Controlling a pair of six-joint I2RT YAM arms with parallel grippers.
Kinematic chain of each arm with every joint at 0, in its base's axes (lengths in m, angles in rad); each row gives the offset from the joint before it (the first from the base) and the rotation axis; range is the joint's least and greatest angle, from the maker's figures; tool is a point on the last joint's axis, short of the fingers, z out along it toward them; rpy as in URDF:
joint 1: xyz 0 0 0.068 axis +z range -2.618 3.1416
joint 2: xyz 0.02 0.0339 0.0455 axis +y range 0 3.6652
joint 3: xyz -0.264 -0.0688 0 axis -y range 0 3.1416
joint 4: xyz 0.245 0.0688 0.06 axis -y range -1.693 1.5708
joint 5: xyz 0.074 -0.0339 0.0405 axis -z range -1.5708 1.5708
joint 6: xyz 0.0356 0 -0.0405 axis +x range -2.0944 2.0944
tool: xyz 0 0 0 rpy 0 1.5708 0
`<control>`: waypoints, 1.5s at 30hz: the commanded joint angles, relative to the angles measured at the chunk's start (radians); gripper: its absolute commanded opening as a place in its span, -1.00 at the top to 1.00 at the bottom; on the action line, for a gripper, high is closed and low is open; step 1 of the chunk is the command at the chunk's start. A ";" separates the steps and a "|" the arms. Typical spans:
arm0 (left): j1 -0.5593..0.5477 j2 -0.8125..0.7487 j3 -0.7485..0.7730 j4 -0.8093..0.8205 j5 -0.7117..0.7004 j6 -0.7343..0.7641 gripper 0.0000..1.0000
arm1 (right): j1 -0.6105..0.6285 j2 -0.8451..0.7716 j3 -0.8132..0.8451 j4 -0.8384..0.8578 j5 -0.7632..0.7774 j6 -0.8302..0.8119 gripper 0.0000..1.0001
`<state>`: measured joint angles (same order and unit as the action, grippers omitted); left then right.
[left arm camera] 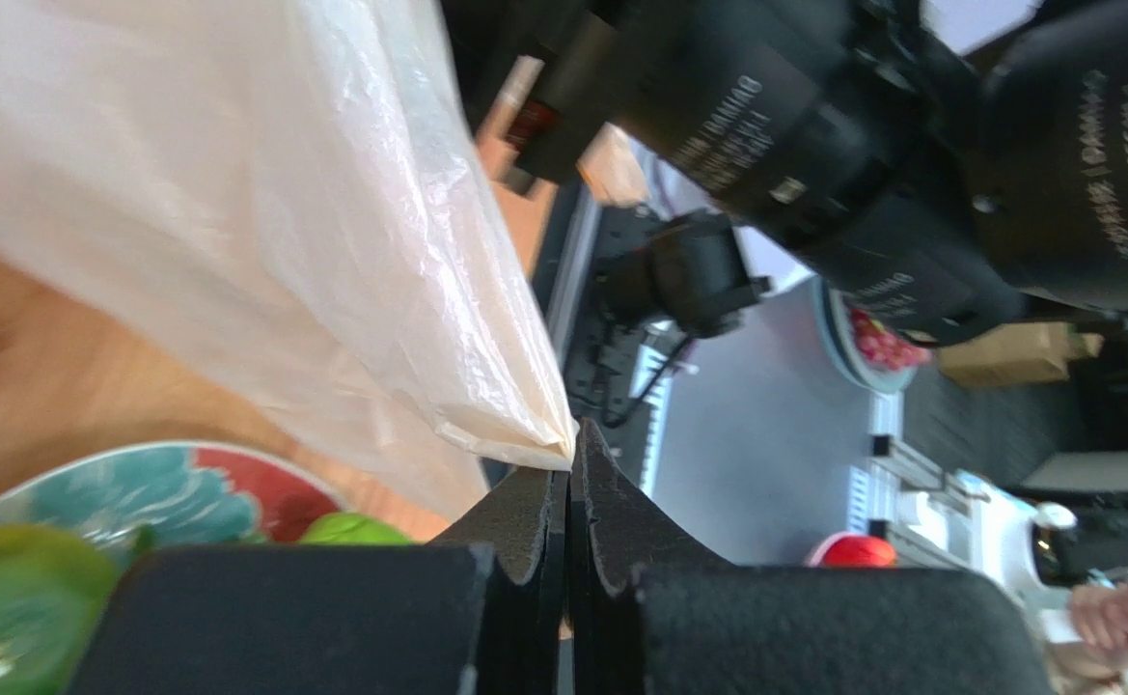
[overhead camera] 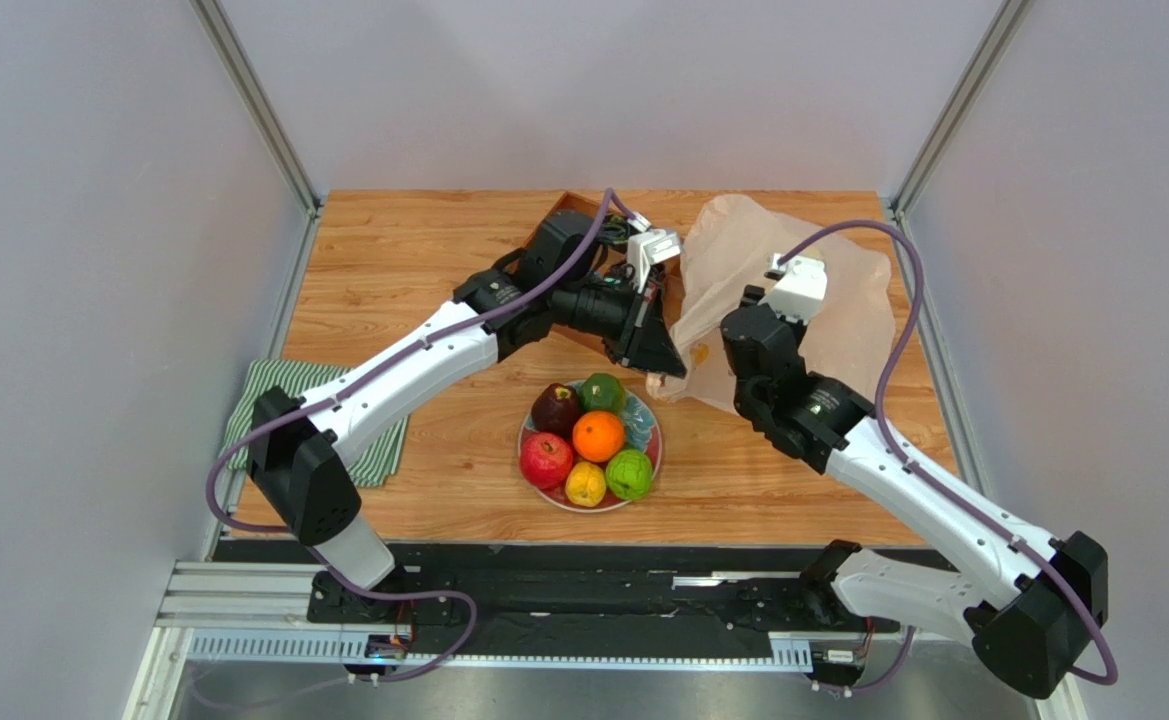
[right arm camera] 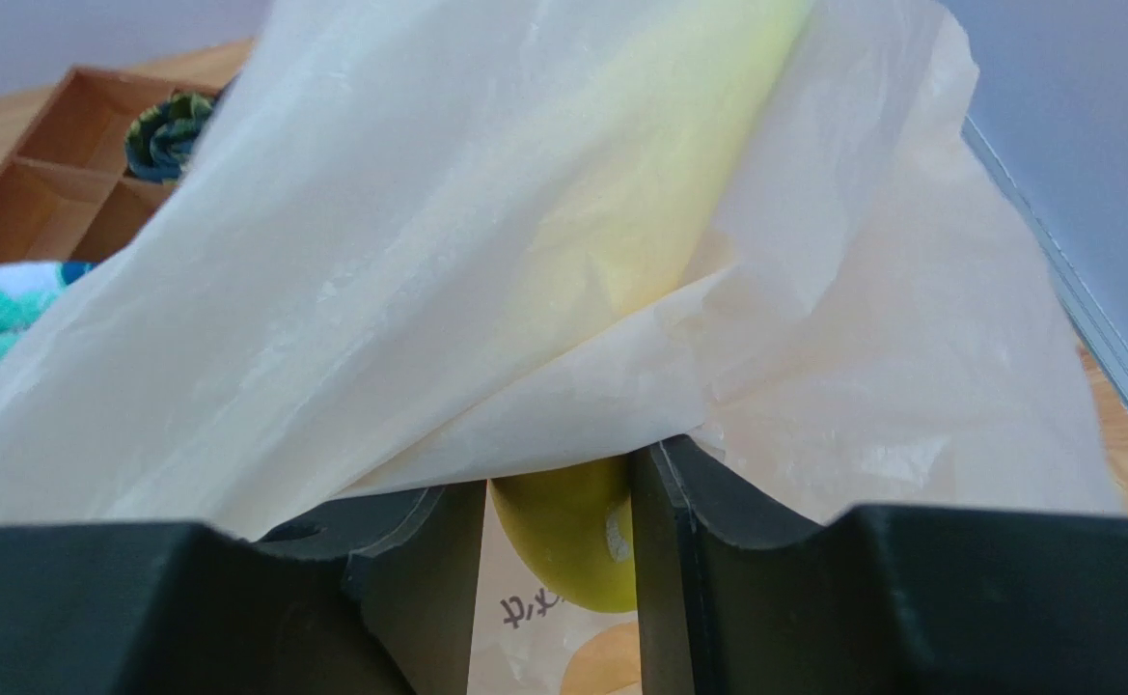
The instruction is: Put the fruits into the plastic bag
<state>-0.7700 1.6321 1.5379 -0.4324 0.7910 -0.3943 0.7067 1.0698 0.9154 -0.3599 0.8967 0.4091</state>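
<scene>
Though the plastic bag [right arm camera: 381, 290] veils most of the banana [right arm camera: 577, 543], its end shows gripped between the right jaws; the left jaws pinch the bag's corner, closed.

You've got a translucent pinkish-white plastic bag [overhead camera: 846, 285] at upper right, with a yellow banana [right arm camera: 572, 543] glowing through it. Centre frame: orange [overhead camera: 598, 435], red apple [overhead camera: 547, 458], dark red apple [overhead camera: 556, 407], lime-green fruit [overhead camera: 629, 474]. The plate [left arm camera: 164, 485] is pale-rimmed with teal leaves. There's a green-and-white striped cloth [overhead camera: 282, 393] at left.
</scene>
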 commanded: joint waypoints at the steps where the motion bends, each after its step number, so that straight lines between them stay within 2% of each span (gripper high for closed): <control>1: -0.072 -0.035 0.024 0.099 0.088 -0.106 1.00 | -0.010 -0.076 0.019 0.139 0.096 0.020 1.00; 5: -0.124 -0.018 0.047 0.179 0.128 -0.198 1.00 | -0.010 -0.161 -0.099 0.257 0.007 0.128 1.00; 9: -0.169 -0.021 0.063 0.308 0.143 -0.329 1.00 | -0.010 -0.224 -0.174 0.332 0.037 0.175 1.00; 11: -0.186 -0.023 0.071 0.349 0.146 -0.373 1.00 | -0.010 -0.251 -0.197 0.351 0.096 0.160 1.00; 13: -0.193 -0.025 0.073 0.426 0.148 -0.452 1.00 | -0.010 -0.260 -0.234 0.447 0.157 0.091 1.00; 17: -0.204 -0.032 0.067 0.573 0.159 -0.613 1.00 | -0.012 -0.216 -0.216 0.464 0.234 -0.015 1.00; 20: -0.204 -0.060 0.036 0.649 0.151 -0.676 1.00 | -0.045 -0.140 -0.168 0.397 0.211 -0.033 1.00; 21: -0.204 -0.073 0.013 0.685 0.151 -0.695 1.00 | -0.084 -0.095 -0.152 0.300 0.191 -0.014 1.00; 25: -0.201 -0.094 -0.044 0.767 0.157 -0.770 1.00 | -0.219 -0.007 -0.075 0.106 -0.013 0.092 1.00; 30: -0.146 -0.092 -0.105 0.738 0.175 -0.736 1.00 | -0.317 0.004 -0.041 -0.020 -0.133 0.089 1.00; 35: -0.061 -0.051 -0.148 0.675 0.198 -0.663 1.00 | -0.349 0.007 -0.012 -0.088 -0.229 0.057 1.00; 38: -0.055 0.004 -0.124 0.580 0.237 -0.577 1.00 | -0.372 0.028 0.022 -0.132 -0.269 0.040 0.83; 39: -0.055 0.029 -0.110 0.566 0.241 -0.557 1.00 | -0.375 0.041 0.037 -0.152 -0.272 0.034 0.52; 41: -0.052 0.047 -0.095 0.519 0.249 -0.508 1.00 | -0.377 0.051 0.046 -0.166 -0.272 0.020 0.21; 42: -0.051 0.058 -0.091 0.506 0.252 -0.493 1.00 | -0.377 0.059 0.048 -0.171 -0.272 0.016 -0.02; 45: -0.038 0.071 -0.070 0.396 0.249 -0.391 1.00 | -0.378 0.065 0.039 -0.169 -0.285 0.002 -0.36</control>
<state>-0.8158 1.6939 1.3979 0.1024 0.9997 -0.9489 0.3340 1.1259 0.9222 -0.5037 0.6407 0.4435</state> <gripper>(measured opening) 0.009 0.570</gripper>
